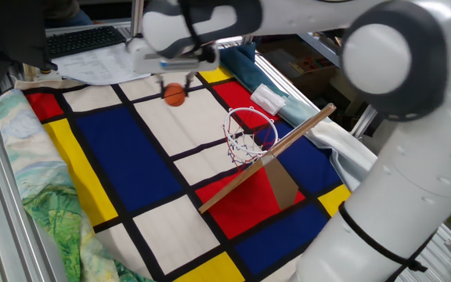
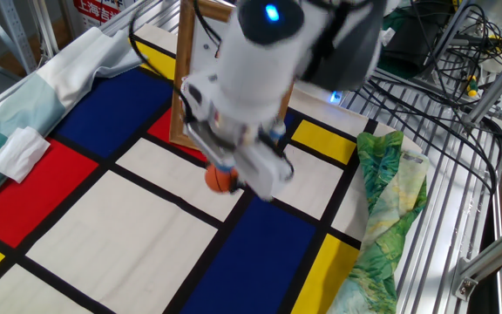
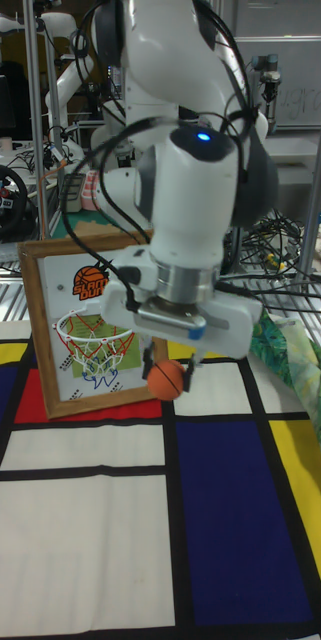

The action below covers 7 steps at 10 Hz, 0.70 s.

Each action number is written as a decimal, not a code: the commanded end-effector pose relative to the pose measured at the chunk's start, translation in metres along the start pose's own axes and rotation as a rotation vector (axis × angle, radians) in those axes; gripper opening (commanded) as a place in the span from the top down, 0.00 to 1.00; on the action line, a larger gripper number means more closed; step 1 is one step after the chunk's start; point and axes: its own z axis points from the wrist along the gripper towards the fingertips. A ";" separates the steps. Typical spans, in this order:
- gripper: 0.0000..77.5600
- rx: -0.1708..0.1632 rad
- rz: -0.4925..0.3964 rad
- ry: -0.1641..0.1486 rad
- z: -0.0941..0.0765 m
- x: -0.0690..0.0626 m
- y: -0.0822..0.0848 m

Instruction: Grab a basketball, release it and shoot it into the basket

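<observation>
Your gripper (image 3: pixel 169 372) hangs above the cloth with its jaws clamped on the basketball (image 3: pixel 166 380), one finger (image 3: pixel 193 372) showing on the ball's right side in the tall fixed view and the other just visible at its upper left. The ball (image 1: pixel 175 95) is clear of the table, held over a white panel of the checked cloth (image 1: pixel 131 157) near its far edge in one fixed view, up and to the left of the basket (image 1: pixel 250 135). In the other fixed view the ball (image 2: pixel 221 179) sits under the blurred wrist, in front of the wooden frame of the backboard (image 2: pixel 181 87), which the arm mostly hides there. In the tall fixed view the hoop's (image 3: pixel 92 338) red-and-white ring and net sit to the left of the ball, at about the same height in the picture, mounted on the framed backboard (image 3: pixel 40 330) with its orange logo. A folded white cloth (image 2: pixel 17 150) lies on a red square, well apart from the ball.
</observation>
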 end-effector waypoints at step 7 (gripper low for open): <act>0.98 -0.006 0.034 0.004 -0.008 0.024 -0.025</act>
